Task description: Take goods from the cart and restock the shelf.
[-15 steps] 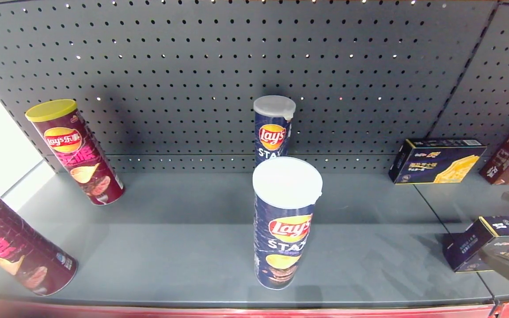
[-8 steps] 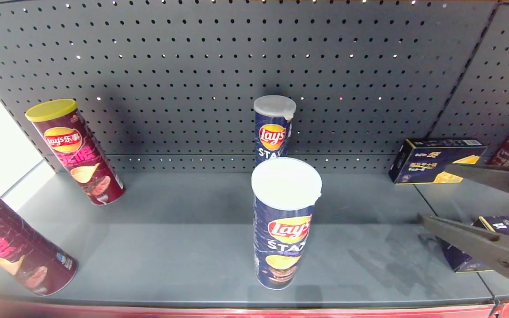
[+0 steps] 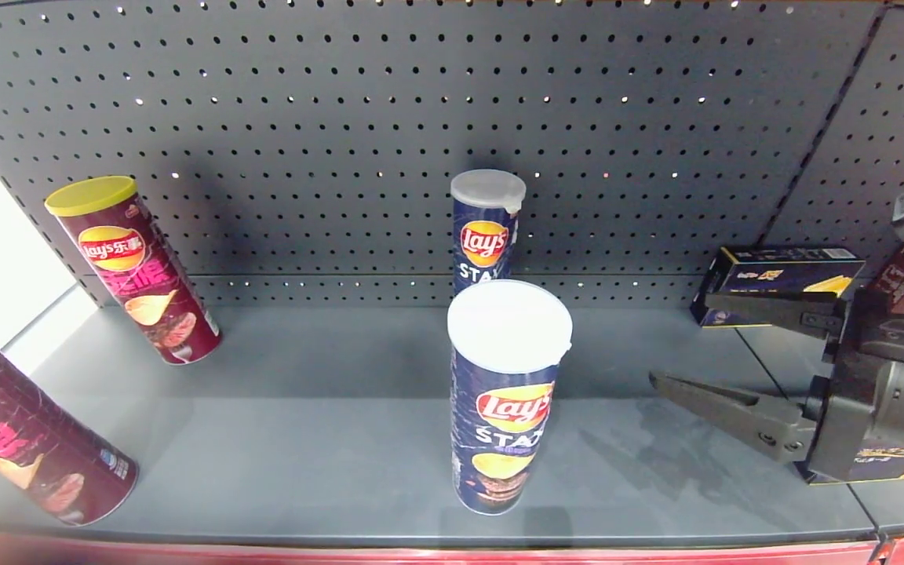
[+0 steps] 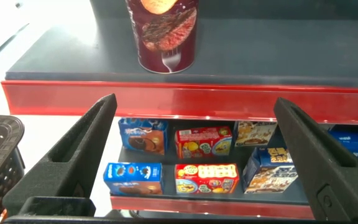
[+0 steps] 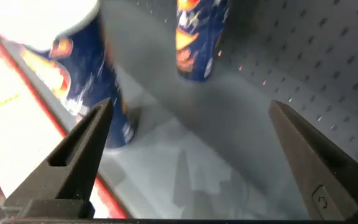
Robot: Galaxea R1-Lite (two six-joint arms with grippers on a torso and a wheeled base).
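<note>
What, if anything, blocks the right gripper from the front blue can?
Probably nothing, so likely yes. The right gripper is open and points toward the front blue can, with only bare shelf between them.

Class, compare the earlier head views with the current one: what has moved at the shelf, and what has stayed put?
The right gripper has come in from the right edge, leftward over the shelf toward the front blue can, open and empty. Nothing was taken hold of. That can, the rear blue can, the rear maroon can, the front maroon can and the dark box at the back kept their places.
</note>
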